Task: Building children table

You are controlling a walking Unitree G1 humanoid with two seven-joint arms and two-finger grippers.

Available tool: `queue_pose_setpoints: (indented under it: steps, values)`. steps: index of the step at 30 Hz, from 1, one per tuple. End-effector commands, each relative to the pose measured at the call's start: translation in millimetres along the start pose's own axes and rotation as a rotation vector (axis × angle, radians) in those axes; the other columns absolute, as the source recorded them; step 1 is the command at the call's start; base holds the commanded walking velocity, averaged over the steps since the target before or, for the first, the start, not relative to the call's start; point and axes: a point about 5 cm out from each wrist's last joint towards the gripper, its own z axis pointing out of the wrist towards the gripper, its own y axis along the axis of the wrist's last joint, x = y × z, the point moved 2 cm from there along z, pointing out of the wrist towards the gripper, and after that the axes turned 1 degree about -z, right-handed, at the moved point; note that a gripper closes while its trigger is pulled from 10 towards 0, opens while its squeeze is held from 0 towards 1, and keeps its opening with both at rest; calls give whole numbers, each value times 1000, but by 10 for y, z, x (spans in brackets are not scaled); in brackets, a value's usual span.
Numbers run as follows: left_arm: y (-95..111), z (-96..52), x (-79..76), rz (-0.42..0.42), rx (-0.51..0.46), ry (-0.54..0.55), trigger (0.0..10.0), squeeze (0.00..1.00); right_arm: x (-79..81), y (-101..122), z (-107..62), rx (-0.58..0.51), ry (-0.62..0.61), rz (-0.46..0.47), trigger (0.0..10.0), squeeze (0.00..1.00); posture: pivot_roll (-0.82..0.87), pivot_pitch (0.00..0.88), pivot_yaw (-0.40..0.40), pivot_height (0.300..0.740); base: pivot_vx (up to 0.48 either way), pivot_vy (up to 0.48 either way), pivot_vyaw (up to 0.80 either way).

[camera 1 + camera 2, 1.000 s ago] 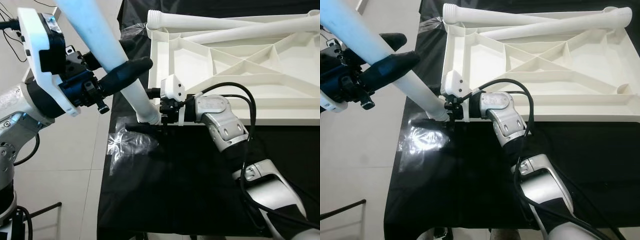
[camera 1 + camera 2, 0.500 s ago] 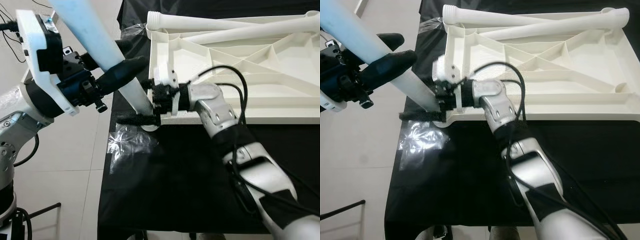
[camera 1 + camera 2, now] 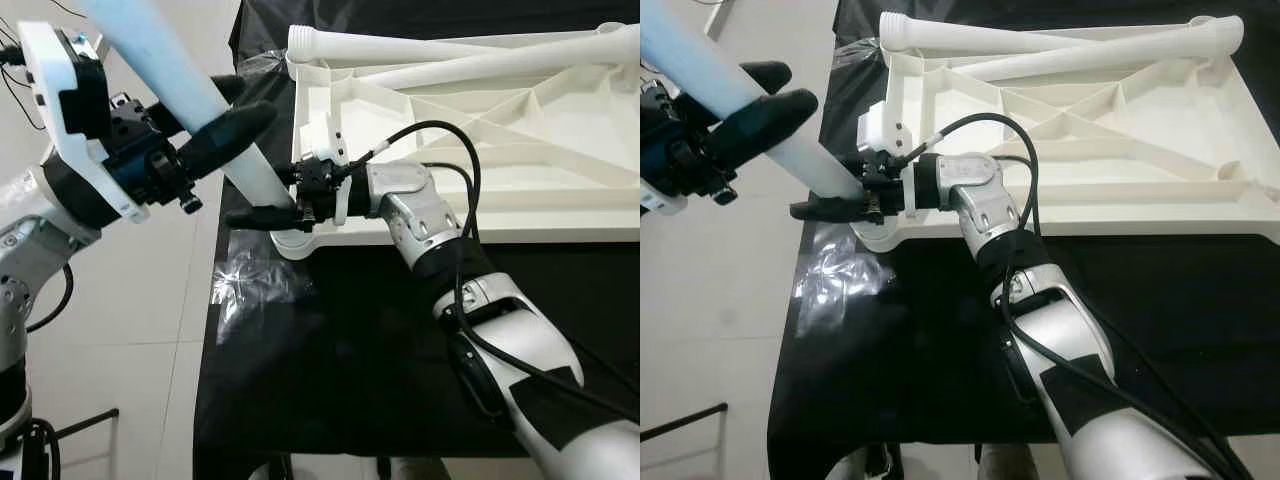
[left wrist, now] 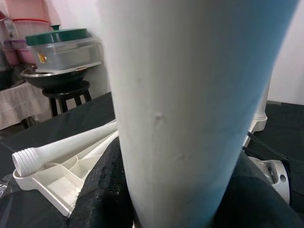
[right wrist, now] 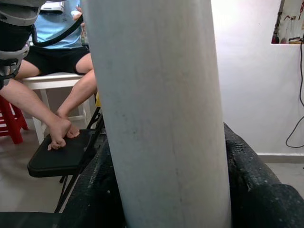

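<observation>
While both grippers clamp the white table leg (image 3: 215,130) slanting across the upper left, left gripper (image 3: 215,125) high and right gripper (image 3: 262,214) low, its foot meets the upturned tabletop (image 3: 480,120) corner socket (image 3: 290,240), so seating and screwing it in looks next.

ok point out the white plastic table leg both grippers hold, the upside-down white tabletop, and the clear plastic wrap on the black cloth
white plastic table leg (image 3: 810,165): right eye view, lower shaft
upside-down white tabletop (image 3: 1095,212): right eye view, near rim
clear plastic wrap (image 3: 255,285): left eye view, crinkled middle
</observation>
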Motion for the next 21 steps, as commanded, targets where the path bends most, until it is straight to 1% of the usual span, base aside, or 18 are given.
queue_pose_setpoints:
  steps: [1, 4, 6, 7, 9, 10, 11, 12, 14, 15, 16, 17, 18, 21]
  values:
    - [-244, -14, 28, -37, 118, 19, 0, 0, -4, 2, 53, -35, -12, 34, 0, 0, 2, 364, 47, 740, 0, 0, 0]
    - [-254, 20, 74, -28, 118, 33, 0, 0, -8, -37, 48, -37, -35, 49, 0, 0, 2, 362, 52, 740, 0, 0, 0]
    - [-254, 20, 74, -28, 118, 33, 0, 0, -8, -37, 48, -37, -35, 49, 0, 0, 2, 362, 52, 740, 0, 0, 0]
    - [-245, 41, 131, -38, 105, 69, 10000, 1000, -9, -57, 44, -39, -51, 57, 0, 0, 2, 360, 54, 740, 0, 0, 0]
    - [-206, 75, 261, -13, 83, 159, 10000, 1000, -22, -93, 38, -51, -85, 81, 0, 0, 2, 359, 55, 740, 0, 0, 0]
    - [-206, 75, 261, -13, 83, 159, 10000, 1000, -22, -93, 38, -51, -85, 81, 0, 0, 2, 359, 55, 740, 0, 0, 0]
    - [-186, 67, 334, -4, 75, 211, 10000, 384, -32, -109, 33, -59, -106, 95, 0, 0, 2, 358, 55, 740, 0, 0, 0]
    - [-175, 59, 377, 3, 71, 241, 10000, 384, -38, -118, 30, -65, -119, 104, 0, 0, 2, 358, 55, 740, 0, 0, 0]
    - [-175, 59, 377, 3, 71, 241, 10000, 384, -38, -118, 30, -65, -119, 104, 0, 0, 2, 358, 55, 740, 0, 0, 0]
    - [-176, 19, 428, 17, 76, 280, 10000, 0, -56, -120, 19, -98, -152, 127, 0, 0, 2, 357, 55, 740, 0, 0, 0]
    - [-176, 19, 428, 17, 76, 280, 10000, 0, -56, -120, 19, -98, -152, 127, 0, 0, 2, 357, 55, 740, 0, 0, 0]
    - [-220, -91, 444, 39, 112, 328, 10000, 0, -76, -107, -41, -197, -211, 171, 0, 0, 13, 358, 57, 740, 0, 0, 0]
    - [-244, -128, 434, 43, 128, 338, 10000, 0, -76, -107, -66, -226, -227, 179, 0, 0, 13, 358, 57, 740, 0, 0, 0]
    - [-287, -165, 406, 42, 149, 340, 10000, 0, -54, -125, -93, -251, -234, 186, 0, 0, 13, 358, 57, 740, 0, 0, 0]
